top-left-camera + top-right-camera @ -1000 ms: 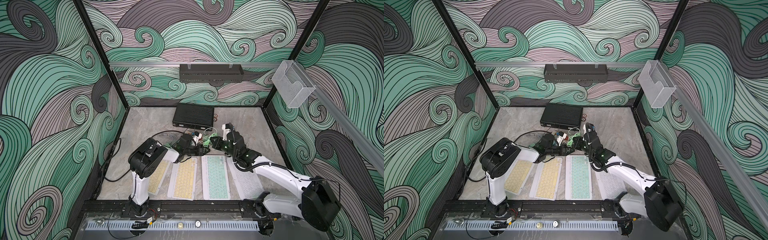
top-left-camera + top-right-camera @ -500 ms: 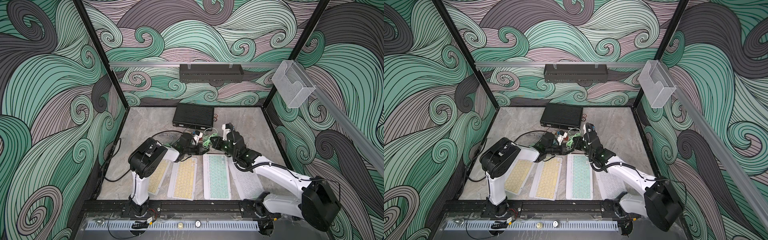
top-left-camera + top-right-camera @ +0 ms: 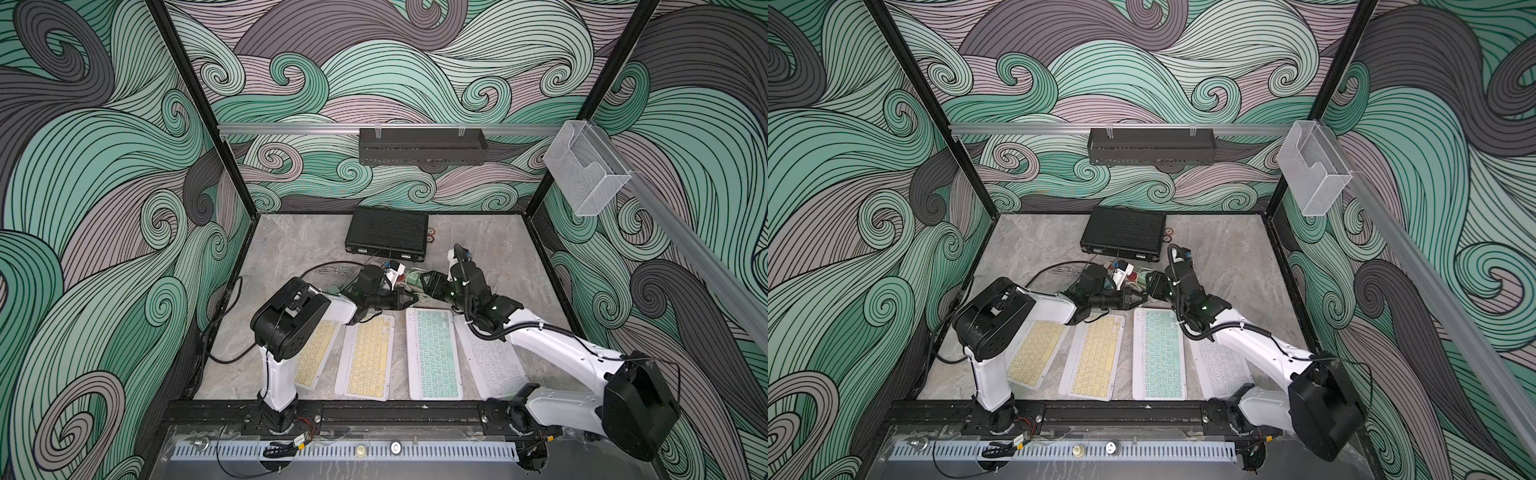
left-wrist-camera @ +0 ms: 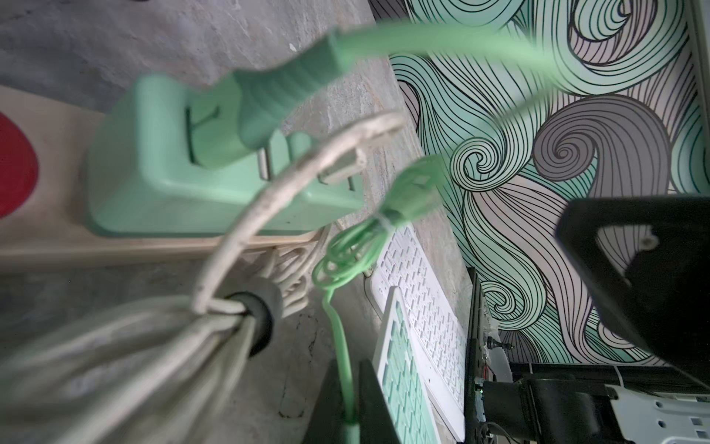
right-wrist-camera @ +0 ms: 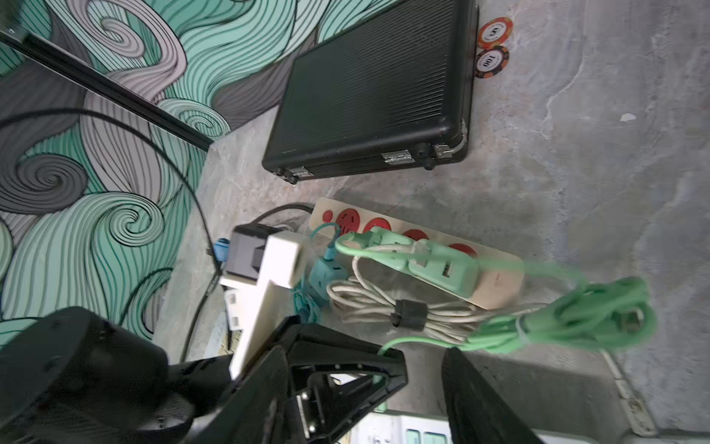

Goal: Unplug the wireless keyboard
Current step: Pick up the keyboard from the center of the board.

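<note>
The green wireless keyboard [image 3: 434, 353] [image 3: 1158, 357] lies third from the left in a row of keyboards. Its thin green cable [image 4: 342, 346] runs up between the fingers of my left gripper [image 4: 349, 399] [image 3: 410, 300], which is shut on it. The cable's coiled bundle [image 5: 568, 326] hangs loose and blurred, its green USB plug still in the green adapter [image 4: 173, 180] [image 5: 442, 269] on the power strip [image 5: 499, 286]. My right gripper [image 5: 369, 415] [image 3: 424, 284] stands open, its fingers [image 5: 480, 403] wide on either side of the left gripper's tip.
A white USB cable [image 4: 269, 200] sits in the green adapter, its bundle [image 5: 384, 307] lying beside the strip. Two yellow keyboards [image 3: 368, 357] and a white one [image 3: 490, 361] flank the green one. A black case [image 3: 388, 232] and poker chips [image 5: 493, 46] lie behind.
My left gripper has closed on the green cable near the keyboard's far end. My right gripper has opened. The green keyboard has shifted slightly.
</note>
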Robot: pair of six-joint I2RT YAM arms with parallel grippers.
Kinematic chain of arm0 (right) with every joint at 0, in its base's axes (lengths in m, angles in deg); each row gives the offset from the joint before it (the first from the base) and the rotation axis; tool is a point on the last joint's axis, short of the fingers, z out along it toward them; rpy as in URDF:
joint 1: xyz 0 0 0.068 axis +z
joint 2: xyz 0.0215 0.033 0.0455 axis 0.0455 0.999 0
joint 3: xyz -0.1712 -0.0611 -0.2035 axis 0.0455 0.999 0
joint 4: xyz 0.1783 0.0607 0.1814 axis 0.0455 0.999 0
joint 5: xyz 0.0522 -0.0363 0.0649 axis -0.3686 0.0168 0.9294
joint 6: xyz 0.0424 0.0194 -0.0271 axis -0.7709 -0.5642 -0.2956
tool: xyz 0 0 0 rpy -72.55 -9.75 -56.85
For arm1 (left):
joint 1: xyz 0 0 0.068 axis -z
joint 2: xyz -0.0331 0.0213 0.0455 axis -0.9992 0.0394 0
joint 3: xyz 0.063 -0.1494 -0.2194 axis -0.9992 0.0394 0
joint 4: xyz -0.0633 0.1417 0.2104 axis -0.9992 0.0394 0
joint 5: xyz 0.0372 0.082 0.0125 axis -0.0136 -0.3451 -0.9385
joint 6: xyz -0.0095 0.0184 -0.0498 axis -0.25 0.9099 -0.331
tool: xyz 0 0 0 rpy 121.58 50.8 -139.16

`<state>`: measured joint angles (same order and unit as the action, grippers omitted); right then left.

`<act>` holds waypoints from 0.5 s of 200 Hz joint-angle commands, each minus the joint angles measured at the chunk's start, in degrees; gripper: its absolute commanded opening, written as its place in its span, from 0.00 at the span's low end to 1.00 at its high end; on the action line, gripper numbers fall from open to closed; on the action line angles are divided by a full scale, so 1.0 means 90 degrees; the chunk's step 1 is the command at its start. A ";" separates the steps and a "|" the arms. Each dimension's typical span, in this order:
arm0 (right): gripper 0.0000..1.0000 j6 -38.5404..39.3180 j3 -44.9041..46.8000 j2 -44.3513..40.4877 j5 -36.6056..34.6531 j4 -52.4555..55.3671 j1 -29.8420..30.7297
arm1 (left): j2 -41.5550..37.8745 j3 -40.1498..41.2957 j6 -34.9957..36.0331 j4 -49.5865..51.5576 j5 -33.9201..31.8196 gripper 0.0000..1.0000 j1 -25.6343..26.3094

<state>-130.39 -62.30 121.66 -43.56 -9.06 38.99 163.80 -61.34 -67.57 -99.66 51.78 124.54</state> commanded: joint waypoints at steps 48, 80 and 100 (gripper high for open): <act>0.91 0.0548 0.0434 -0.1207 -0.0479 0.1344 -0.0311 | -0.0980 0.0151 0.0564 0.0491 0.0037 0.00 0.0013; 0.87 0.0809 0.1262 -0.2076 -0.0039 0.0966 -0.0422 | -0.1178 0.0155 0.0730 0.0706 0.0027 0.00 0.0013; 0.85 0.0885 0.1855 -0.2722 0.0284 0.0642 -0.0514 | -0.1302 0.0155 0.0819 0.0834 0.0017 0.00 0.0013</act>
<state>-124.46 -50.28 102.23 -44.42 -0.95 35.28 154.82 -60.05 -63.18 -94.02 51.65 124.54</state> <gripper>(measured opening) 0.857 0.082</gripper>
